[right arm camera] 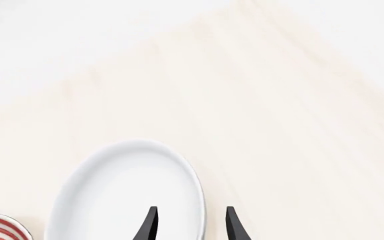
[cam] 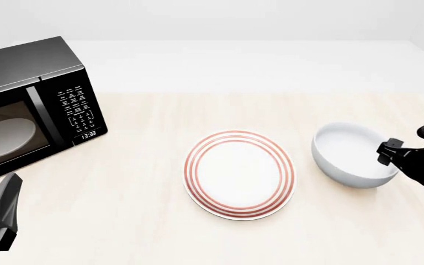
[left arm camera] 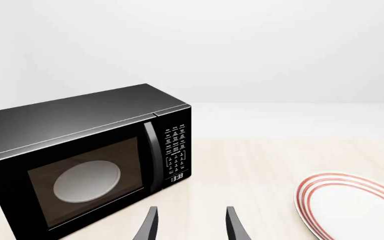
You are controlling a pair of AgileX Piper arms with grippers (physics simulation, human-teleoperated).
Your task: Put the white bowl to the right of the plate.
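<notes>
On the far left of a pale wooden table (cam: 146, 165) stands a black microwave (cam: 28, 105), its door shut and its small display lit. Through the glass door a pale oval dish (cam: 6, 137) can be seen inside. Just in front of the microwave, at the lower left corner of the front view, is the left gripper (left arm camera: 190, 225). Its two dark fingers stand apart with only bare table between them, so it is open and holds nothing. It points toward the microwave, with the plate off to its side.

Near the middle of the table lies the plate (cam: 239, 174), flat and white with thin red rings near its rim. It sits well clear of the microwave.

Just to the right of the plate, close beside it with a narrow strip of table between them, sits the white bowl (cam: 348, 154), deep and plain, upright on the table.

At the right edge is the right gripper (right arm camera: 190, 225), reaching in over the bowl's right side. Its fingers are spread apart, one on the inside of the bowl's rim and one on the outside, and they do not look pressed onto the rim.
</notes>
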